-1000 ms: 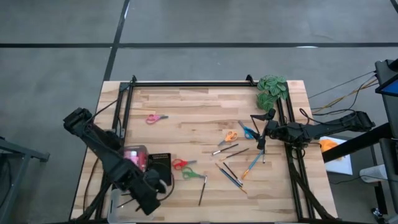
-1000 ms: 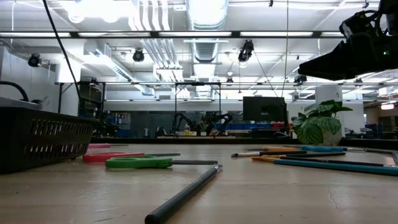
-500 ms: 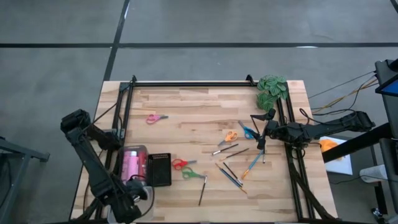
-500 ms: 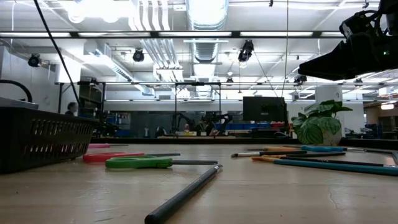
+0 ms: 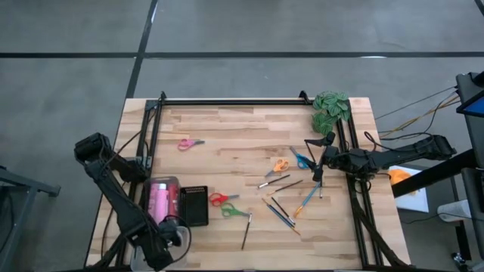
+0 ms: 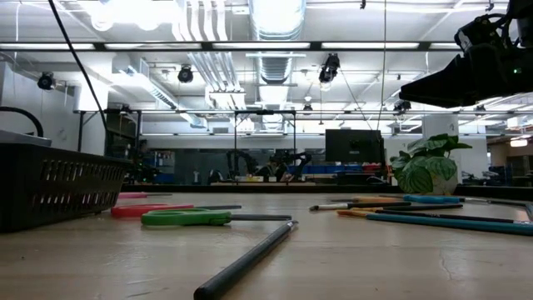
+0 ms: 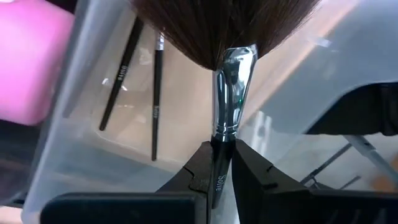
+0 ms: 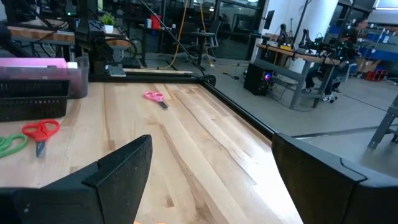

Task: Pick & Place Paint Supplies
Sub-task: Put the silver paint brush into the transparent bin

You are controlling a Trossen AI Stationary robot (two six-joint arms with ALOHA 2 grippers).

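Over the clear bin (image 7: 81, 124), a brush (image 7: 233, 87) is held clamped in the left gripper (image 7: 221, 165), placing under way, release judged next; right gripper (image 8: 208, 180) waits spread.

**Camera setup, 4 views**

High cam: straight down on whole surface (image 5: 227, 128). Low cam: surface level, facing room. Left wrist cam: very close, past left gripper (image 7: 222, 163) into clear bin (image 7: 74, 112). Right wrist cam: past right gripper (image 8: 208, 168), across surface; shares green scissors (image 6: 185, 217) w/ low + high.
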